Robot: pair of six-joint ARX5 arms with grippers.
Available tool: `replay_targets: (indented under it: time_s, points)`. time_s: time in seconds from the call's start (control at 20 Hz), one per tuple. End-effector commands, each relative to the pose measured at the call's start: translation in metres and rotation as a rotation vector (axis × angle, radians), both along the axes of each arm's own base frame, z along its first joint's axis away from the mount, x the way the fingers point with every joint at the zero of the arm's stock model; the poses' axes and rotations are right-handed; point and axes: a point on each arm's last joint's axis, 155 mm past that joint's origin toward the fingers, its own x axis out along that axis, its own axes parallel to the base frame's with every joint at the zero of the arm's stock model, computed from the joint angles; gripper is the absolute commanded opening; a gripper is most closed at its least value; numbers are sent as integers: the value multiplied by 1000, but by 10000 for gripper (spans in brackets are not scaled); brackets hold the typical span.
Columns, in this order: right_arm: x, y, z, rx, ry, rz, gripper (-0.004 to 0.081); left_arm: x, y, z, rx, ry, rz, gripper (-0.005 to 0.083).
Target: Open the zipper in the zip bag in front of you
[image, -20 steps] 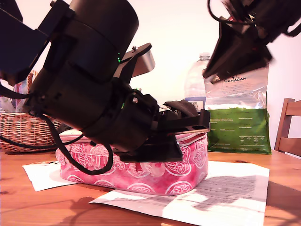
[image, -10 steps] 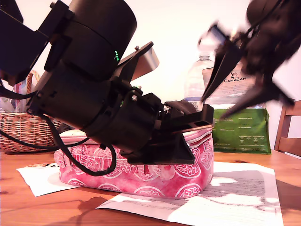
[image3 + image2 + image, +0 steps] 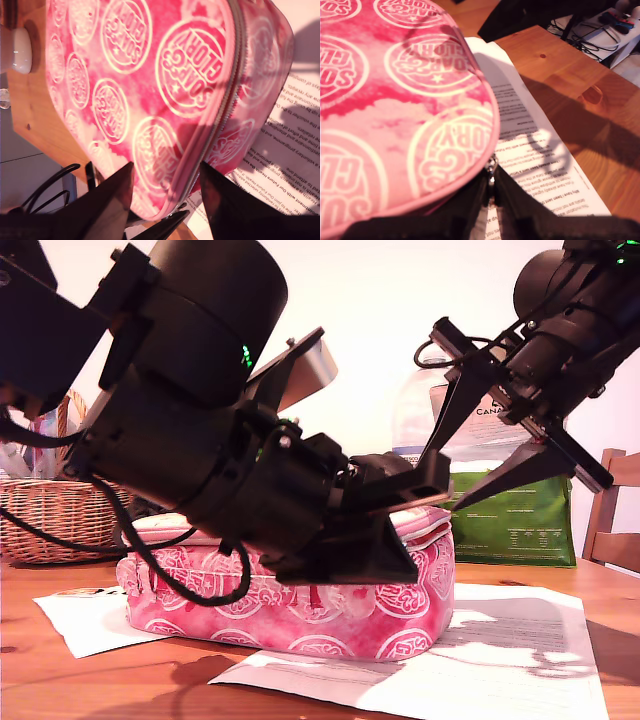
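The zip bag (image 3: pixel 300 615) is a pink fabric case with white round logos, lying on sheets of paper on the table. Its zipper (image 3: pixel 227 107) runs under the lid edge. My first gripper (image 3: pixel 425 495), on the big black arm at the exterior view's left, lies over the bag's lid. In the first wrist view my first gripper (image 3: pixel 491 200) is shut on the small silver zipper pull (image 3: pixel 492 167) at the bag (image 3: pixel 395 100) edge. My second gripper (image 3: pixel 445 485) reaches down from the exterior view's upper right, open. My second gripper (image 3: pixel 167 200) straddles the bag's (image 3: pixel 150 75) corner.
A wicker basket (image 3: pixel 50 515) stands at the exterior view's left. Behind the bag are a water bottle (image 3: pixel 415 420) and a green-and-silver pouch (image 3: pixel 510 510). A chair (image 3: pixel 610 510) is at the right edge. Printed paper (image 3: pixel 480 640) covers the wooden table (image 3: pixel 60 680).
My second gripper has come down from the exterior view's upper right and spread its fingers near the bag's end. The bag and paper have shifted slightly to the exterior view's right.
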Motion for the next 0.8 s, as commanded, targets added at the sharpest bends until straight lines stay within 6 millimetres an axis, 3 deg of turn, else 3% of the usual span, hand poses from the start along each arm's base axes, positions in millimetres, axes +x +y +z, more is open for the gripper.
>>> replay_targets:
  time_s: [0.0, 0.15, 0.65, 0.75]
  points:
    - [0, -2, -16, -19, 40, -5, 376, -1, -6, 5, -14, -10, -17, -19]
    - [3, 0, -21, -18, 39, -6, 376, -3, -8, 6, -18, -5, -31, -19]
    - [7, 27, 1, 121, 34, 7, 366, -11, -10, 1, -12, 22, -70, -19]
    - [7, 28, 3, 132, 29, 12, 292, -12, -8, -4, 6, 37, -71, -19]
